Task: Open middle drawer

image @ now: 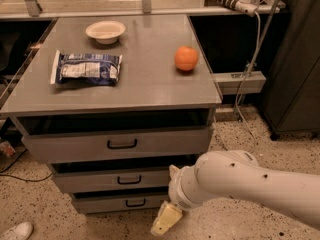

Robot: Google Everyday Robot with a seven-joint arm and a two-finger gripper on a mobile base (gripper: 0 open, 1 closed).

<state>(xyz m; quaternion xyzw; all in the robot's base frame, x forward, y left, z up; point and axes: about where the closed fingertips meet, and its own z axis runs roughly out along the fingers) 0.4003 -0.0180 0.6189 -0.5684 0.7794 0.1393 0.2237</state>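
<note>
The gripper (166, 219) hangs low in front of the drawers, near the floor. Its white arm (250, 184) is cut off by the right edge. Just above the gripper, the wrist hides the right end of the middle drawer (117, 180) and of the lowest drawer (120, 202) to its left. Far to the left, a white shoe (16, 231) is cropped by the bottom edge.

Gripper (166, 219) below-right of middle drawer (100, 181)

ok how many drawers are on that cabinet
3, stacked under the grey top: the top drawer, the middle drawer below it, and the bottom drawer under that. The pincer hangs low by the bottom drawer's right end.
</note>
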